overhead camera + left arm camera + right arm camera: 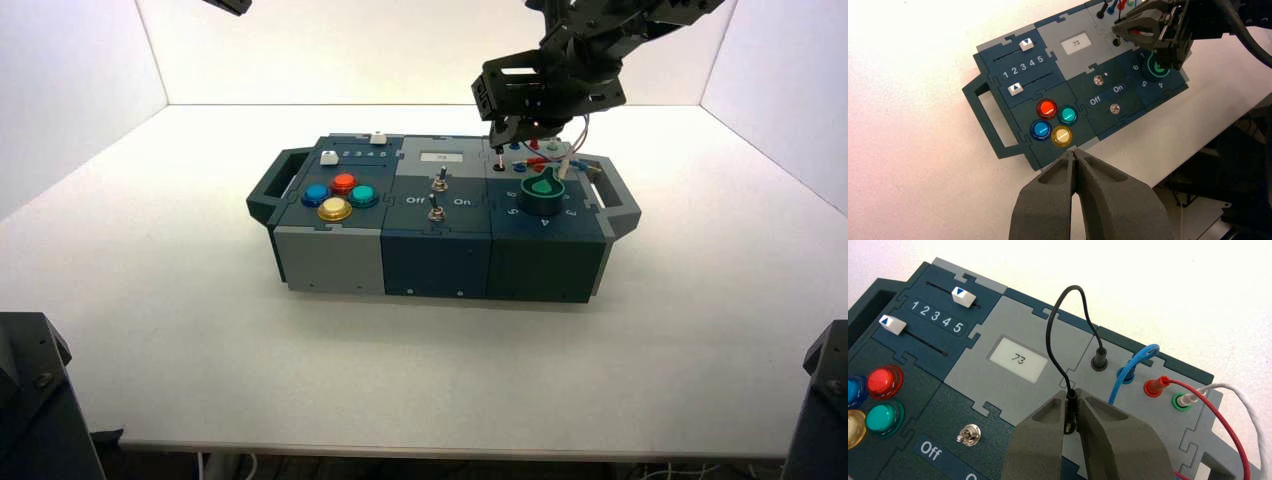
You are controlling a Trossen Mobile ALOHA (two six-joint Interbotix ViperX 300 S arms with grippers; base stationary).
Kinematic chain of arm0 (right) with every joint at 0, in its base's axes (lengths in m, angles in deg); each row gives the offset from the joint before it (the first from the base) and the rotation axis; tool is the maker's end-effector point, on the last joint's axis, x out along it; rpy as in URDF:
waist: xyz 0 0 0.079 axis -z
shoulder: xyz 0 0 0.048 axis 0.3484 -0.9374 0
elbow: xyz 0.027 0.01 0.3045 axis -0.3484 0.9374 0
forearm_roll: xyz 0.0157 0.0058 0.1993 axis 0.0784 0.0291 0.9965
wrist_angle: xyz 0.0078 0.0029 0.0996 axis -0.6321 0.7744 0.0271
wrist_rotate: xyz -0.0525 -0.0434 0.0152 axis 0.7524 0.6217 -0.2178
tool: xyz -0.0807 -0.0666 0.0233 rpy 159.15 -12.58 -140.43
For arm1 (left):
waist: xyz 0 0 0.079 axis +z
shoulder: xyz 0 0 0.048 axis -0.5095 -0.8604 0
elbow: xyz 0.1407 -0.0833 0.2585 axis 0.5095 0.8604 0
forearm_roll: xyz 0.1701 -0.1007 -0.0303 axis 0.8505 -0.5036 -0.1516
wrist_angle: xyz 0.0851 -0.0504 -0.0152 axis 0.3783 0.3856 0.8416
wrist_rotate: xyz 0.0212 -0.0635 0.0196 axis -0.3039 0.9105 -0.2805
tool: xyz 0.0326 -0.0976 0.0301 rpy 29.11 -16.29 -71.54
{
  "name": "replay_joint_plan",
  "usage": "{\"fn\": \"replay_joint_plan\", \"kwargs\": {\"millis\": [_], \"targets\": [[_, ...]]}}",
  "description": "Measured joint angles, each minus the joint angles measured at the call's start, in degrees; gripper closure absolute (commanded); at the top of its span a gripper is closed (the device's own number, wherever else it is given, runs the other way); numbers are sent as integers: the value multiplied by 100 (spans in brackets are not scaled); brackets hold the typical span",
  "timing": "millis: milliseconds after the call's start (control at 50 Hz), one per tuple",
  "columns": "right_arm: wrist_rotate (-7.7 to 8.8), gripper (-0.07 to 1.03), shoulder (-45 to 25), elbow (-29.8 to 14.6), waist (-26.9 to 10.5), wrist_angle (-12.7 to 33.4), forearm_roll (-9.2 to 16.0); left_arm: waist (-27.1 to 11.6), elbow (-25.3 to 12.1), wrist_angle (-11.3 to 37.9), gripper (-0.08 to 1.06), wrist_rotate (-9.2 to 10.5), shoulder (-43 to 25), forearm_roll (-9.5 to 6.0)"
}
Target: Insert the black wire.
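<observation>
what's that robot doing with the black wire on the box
The right gripper is at the box's wire panel, closed on one plug of the black wire, right over a black socket in the near row. The wire's other plug already sits in a black socket of the far row. Whether the held plug is fully in, I can't tell. The left gripper is idle, off to the box's left side.

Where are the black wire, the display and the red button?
Black wire (1049,335): right wrist view, on its looped cable.
Display (1018,359): right wrist view, screen.
Red button (1047,108): left wrist view, cap.
</observation>
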Motion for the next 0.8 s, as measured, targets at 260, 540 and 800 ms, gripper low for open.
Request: {"fn": "replay_joint_plan", "kwargs": {"millis": [260,540,800], "targets": [[-9,98,0,-9,0,-18,0,0,9,0,101,0,9,0],[-9,98,-9,0,0,-114,0,0,0,0,101,0,0,-9],[0,98,-9,0,0,-149,-18,0,0,9,101,9,0,0]]}}
